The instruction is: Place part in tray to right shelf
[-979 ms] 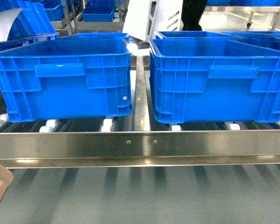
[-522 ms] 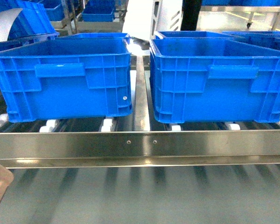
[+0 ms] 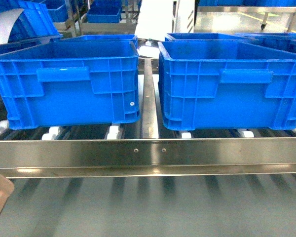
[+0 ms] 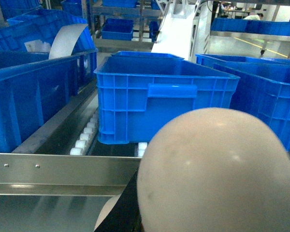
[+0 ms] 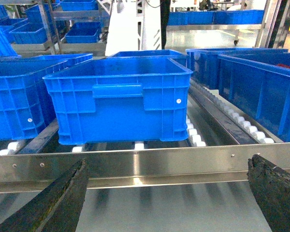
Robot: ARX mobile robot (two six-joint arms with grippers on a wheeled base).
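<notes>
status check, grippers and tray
Right gripper open, empty. Left gripper holding rounded cream-beige object. Small blue part unseen. Big blue crates fill steel shelf.

All three views face the right shelf (image 3: 148,153) rail closely, near level.

Two large blue plastic crates sit side by side on white rollers. The left crate (image 3: 69,81) and the right crate (image 3: 232,84) are close together but apart, with a narrow steel divider strip (image 3: 149,98) running back between them. Each crate has ribbed walls and a raised handle bar near its top edge. More blue crates (image 3: 103,12) stand on racks further back. A white machine housing (image 3: 160,19) rises behind the pair, near the middle. Glossy grey floor (image 3: 237,19) shows beyond it.
</notes>
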